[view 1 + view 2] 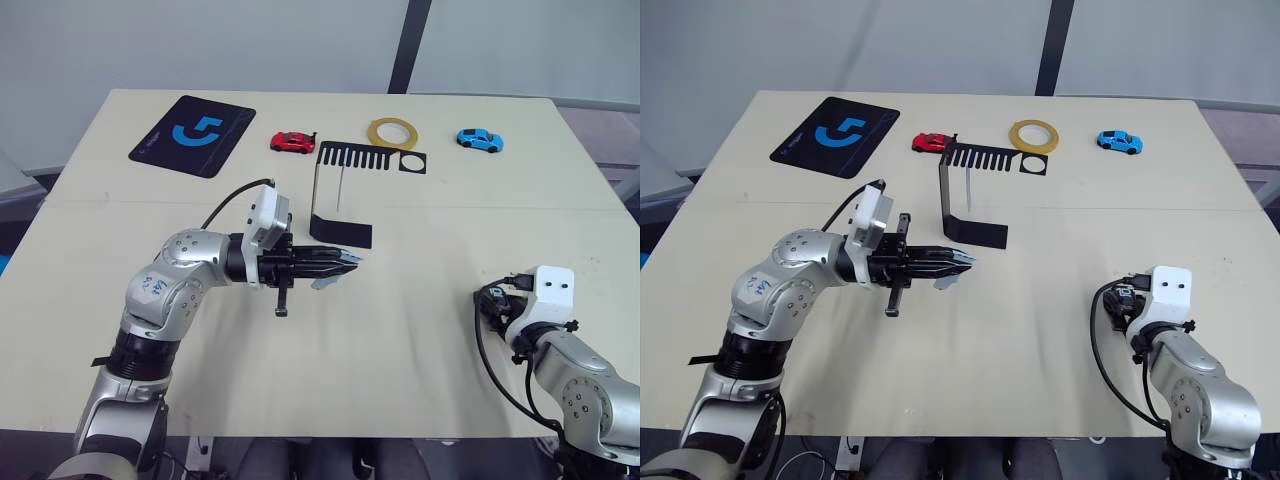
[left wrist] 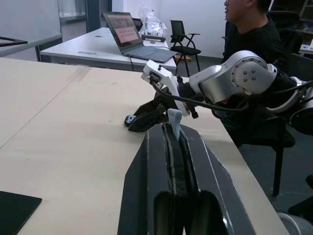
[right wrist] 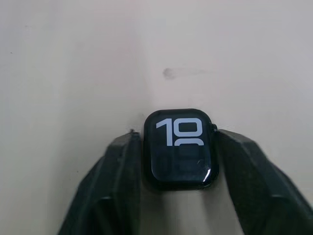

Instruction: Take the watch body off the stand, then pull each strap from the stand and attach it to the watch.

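My right gripper [image 3: 178,161] is closing its two fingers on the watch body [image 3: 180,148], screen up with white digits showing, low over the tabletop [image 1: 420,330] at the near right. My left gripper [image 1: 345,262] is pinched tight on a pale strap [image 1: 325,281], its fingers pointing right, just in front of the stand [image 1: 340,190]. The stand sits mid-table, its slotted top plate toward the far side. Behind it I see a red toy car [image 1: 292,142], a tape roll [image 1: 393,132], a blue toy car [image 1: 480,140] and a black mat [image 1: 192,134] at far left.
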`<control>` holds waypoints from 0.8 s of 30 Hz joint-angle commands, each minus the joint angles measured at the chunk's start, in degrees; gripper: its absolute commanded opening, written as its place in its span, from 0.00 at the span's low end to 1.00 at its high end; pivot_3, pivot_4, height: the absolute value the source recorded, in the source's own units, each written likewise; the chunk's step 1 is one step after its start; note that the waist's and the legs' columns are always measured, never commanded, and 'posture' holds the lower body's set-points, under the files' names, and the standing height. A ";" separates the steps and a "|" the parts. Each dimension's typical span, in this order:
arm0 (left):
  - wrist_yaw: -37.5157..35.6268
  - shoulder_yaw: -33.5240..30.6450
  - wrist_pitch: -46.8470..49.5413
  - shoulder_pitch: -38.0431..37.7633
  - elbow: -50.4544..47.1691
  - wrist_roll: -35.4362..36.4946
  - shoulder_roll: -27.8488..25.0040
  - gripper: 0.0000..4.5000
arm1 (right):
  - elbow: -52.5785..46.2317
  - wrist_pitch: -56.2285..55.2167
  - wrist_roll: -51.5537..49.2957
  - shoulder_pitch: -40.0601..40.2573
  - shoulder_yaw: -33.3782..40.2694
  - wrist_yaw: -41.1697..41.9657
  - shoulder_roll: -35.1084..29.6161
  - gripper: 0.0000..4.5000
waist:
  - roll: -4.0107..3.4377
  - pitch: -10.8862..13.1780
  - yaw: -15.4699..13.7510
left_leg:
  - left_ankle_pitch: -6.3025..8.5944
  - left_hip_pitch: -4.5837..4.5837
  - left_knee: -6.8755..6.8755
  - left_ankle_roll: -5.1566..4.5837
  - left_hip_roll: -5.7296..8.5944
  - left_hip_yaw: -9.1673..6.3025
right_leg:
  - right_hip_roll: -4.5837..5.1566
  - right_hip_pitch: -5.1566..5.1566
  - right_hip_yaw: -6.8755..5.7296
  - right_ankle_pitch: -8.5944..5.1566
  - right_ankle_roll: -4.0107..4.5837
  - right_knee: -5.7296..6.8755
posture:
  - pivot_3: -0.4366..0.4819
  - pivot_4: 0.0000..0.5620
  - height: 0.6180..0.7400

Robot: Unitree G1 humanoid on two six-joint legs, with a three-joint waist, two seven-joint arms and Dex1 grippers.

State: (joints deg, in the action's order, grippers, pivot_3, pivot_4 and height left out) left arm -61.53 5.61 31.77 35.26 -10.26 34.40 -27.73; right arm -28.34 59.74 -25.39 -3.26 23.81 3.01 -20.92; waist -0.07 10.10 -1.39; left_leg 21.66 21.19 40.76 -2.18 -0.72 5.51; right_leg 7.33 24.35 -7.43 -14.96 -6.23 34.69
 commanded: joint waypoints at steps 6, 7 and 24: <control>0.01 -0.50 -0.32 0.84 -1.44 0.34 -0.15 0.00 | -5.60 4.71 -0.52 0.02 -0.46 1.31 -2.69 0.34 | 0.00 0.00 0.07 | 0.00 0.00 0.00 0.00 0.00 0.02 | 0.00 0.00 0.01 0.00 0.00 0.00 | 0.48 0.27 0.93; -0.19 -0.37 -0.70 0.97 -1.29 0.03 -0.23 0.00 | -6.22 5.35 -1.12 -0.29 -0.74 2.35 -3.67 0.34 | 0.00 0.00 0.08 | 0.00 0.00 0.00 0.00 0.00 0.02 | -0.01 0.00 0.01 0.00 0.00 -0.01 | 0.48 0.27 0.93; -7.04 2.46 -17.20 3.75 6.21 -9.99 -1.47 0.00 | -2.83 19.62 -18.59 -11.30 -3.81 23.62 -21.30 0.34 | 0.00 0.01 -0.11 | 0.01 0.07 0.01 -0.02 0.02 -0.05 | 0.05 0.01 -0.10 0.00 0.01 -0.05 | 0.48 0.27 0.93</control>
State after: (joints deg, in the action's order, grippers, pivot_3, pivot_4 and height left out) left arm -68.43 9.01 14.58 38.19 -1.56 23.45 -29.21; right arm -30.88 79.93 -43.91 -14.20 19.45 26.34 -41.52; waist -0.07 10.11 -1.50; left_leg 21.67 21.26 40.77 -2.20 -0.70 5.47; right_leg 7.40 24.35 -7.53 -14.96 -6.22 34.65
